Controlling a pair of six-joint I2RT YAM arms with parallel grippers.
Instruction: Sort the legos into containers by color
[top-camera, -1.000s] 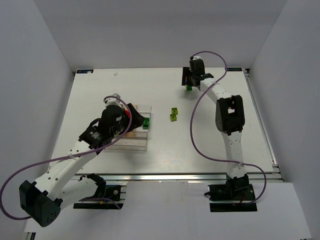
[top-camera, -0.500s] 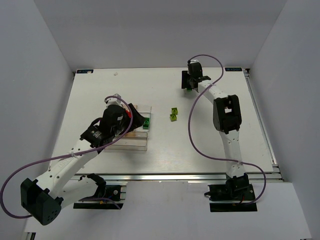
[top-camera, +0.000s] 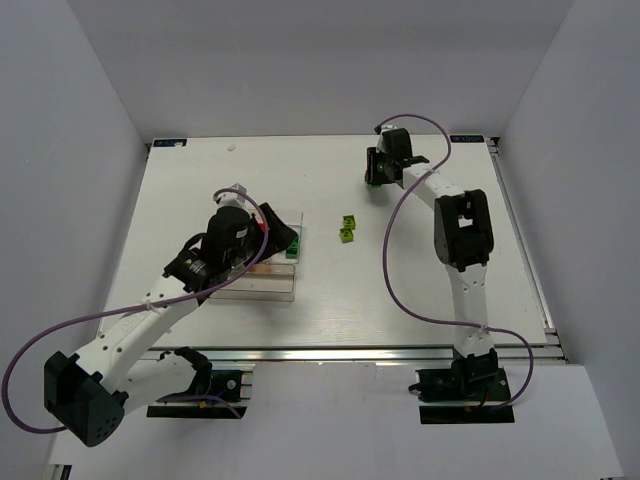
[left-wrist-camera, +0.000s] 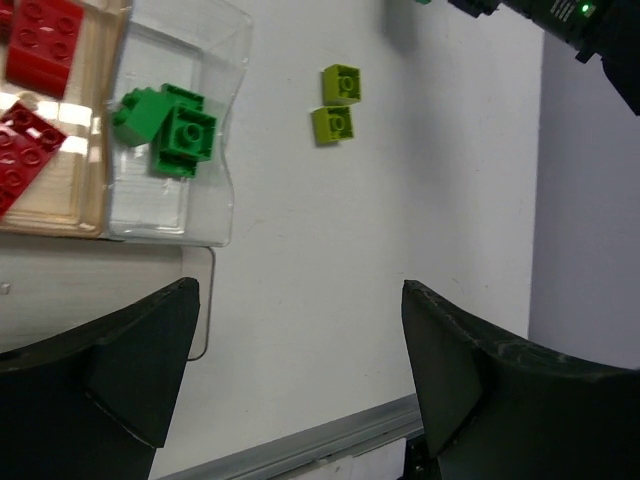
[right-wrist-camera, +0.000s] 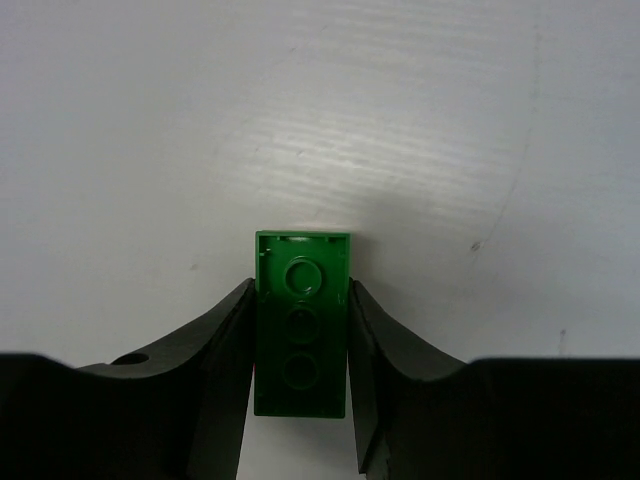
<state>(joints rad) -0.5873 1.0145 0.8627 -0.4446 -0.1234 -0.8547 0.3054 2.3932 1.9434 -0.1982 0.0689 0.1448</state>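
Observation:
A dark green lego lies underside up on the white table at the far right. My right gripper is shut on it, one finger pressed on each long side; in the top view that right gripper hides the brick. Two lime-yellow legos sit together mid-table. The containers stand at left. A clear bin holds two dark green legos, and the tan bin beside it holds red legos. My left gripper hangs open over the bins, nothing between its fingers.
The metal rail of the table's near edge runs well away from my left fingers. A purple cable loops beside the right arm. The grey side walls close in the table on both sides.
My right gripper has narrowed from wide apart until its fingers touch the dark green lego. The right wrist turned slightly. The left arm crept a little toward the right.

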